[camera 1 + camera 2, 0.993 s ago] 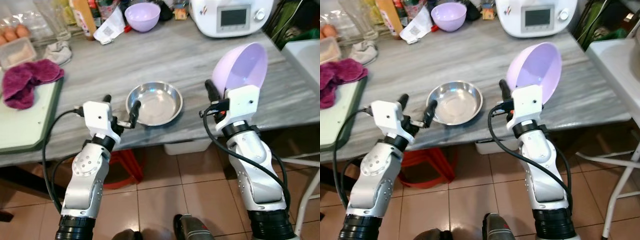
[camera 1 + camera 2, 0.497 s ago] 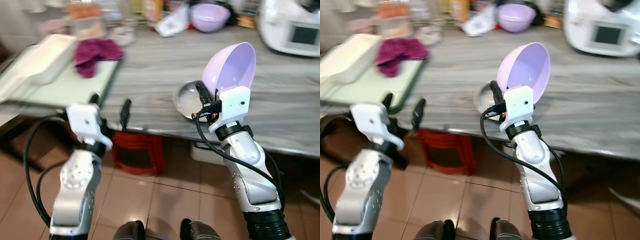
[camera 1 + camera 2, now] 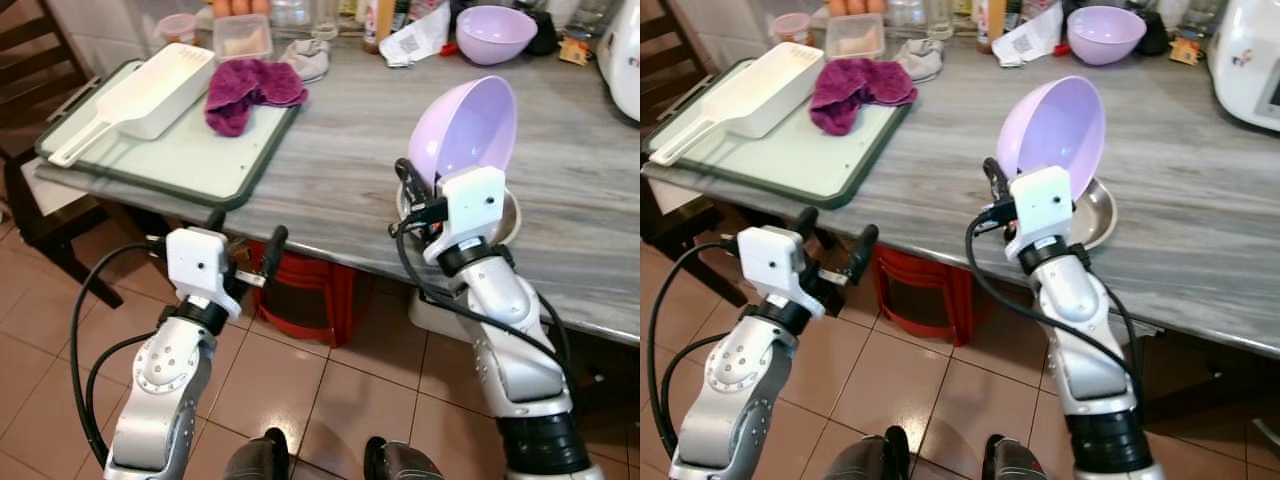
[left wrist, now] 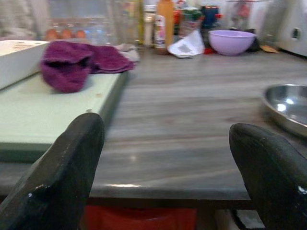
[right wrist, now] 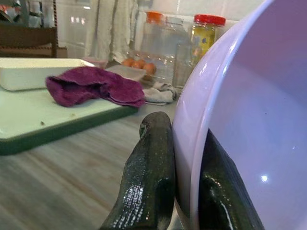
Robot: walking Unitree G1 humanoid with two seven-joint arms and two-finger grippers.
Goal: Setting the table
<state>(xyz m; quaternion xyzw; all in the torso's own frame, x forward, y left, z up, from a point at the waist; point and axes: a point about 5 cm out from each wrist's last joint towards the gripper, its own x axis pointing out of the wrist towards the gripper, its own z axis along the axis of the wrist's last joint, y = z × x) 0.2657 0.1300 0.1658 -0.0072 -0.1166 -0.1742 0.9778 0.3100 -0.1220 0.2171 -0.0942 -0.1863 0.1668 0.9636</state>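
One lavender bowl is clamped by its rim in the right gripper, tilted above the tabletop's near edge over a steel bowl. Left gripper is held just in front of that edge, fingers spread, empty. No legible writing.

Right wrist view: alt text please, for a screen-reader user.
The right tool is shut on the rim of a tilted lilac bowl, one black finger on each side of the wall. Beyond, a purple cloth lies on a green tray on a grey wood-grain table.
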